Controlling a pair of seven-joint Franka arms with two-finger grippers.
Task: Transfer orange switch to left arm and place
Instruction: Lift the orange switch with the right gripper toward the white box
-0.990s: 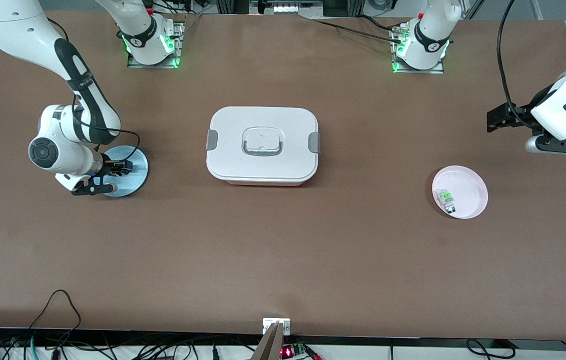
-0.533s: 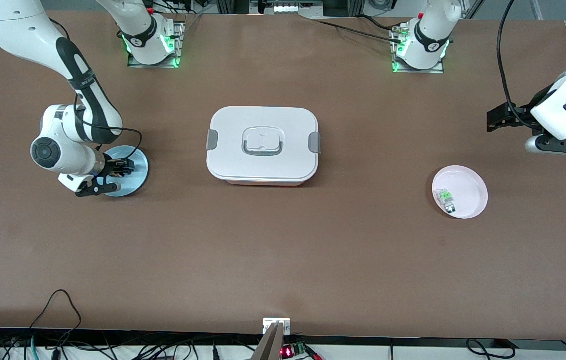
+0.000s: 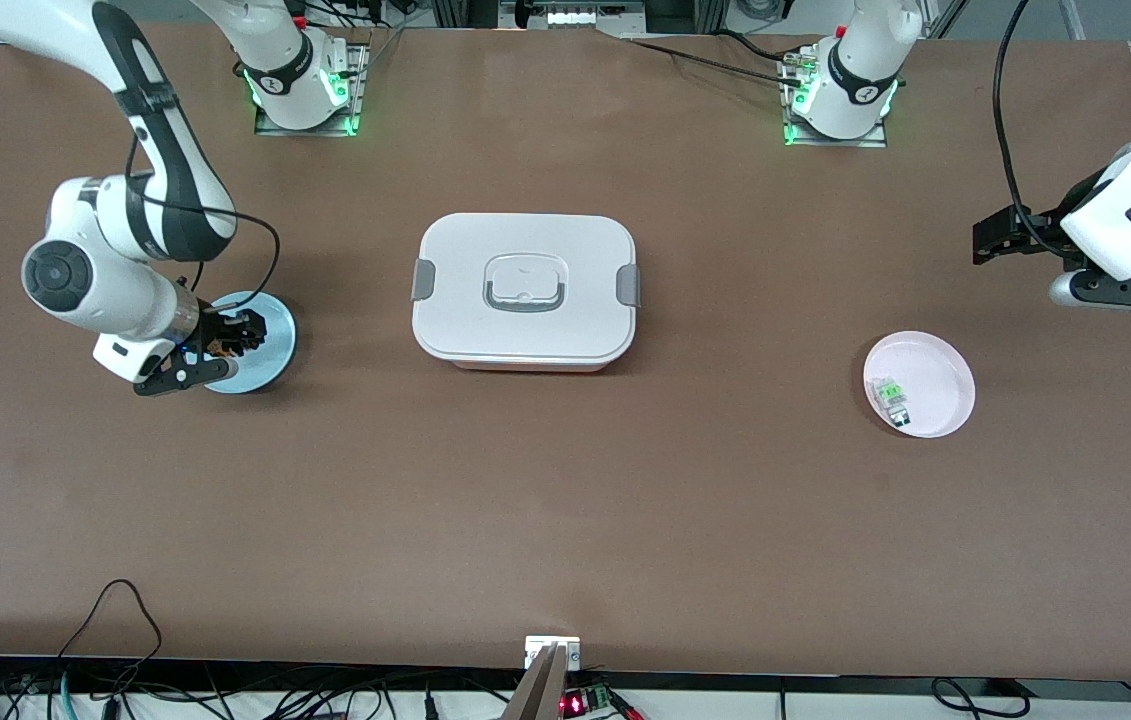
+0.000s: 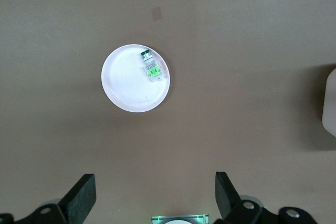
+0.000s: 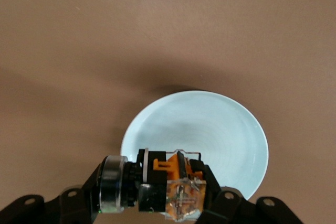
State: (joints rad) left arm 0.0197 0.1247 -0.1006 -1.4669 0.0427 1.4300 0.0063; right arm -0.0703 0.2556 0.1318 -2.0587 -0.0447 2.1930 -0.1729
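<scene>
You are seeing the right arm (image 3: 140,150) rising, its wrist swinging toward nine o'clock in the front view. The right gripper (image 3: 230,338) is lifting the orange switch (image 5: 170,184) off the blue plate (image 3: 270,355).

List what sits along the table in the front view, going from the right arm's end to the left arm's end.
right gripper shut on the orange switch over the blue plate → box → pink plate with a green-topped part → left gripper, open, waiting.
</scene>
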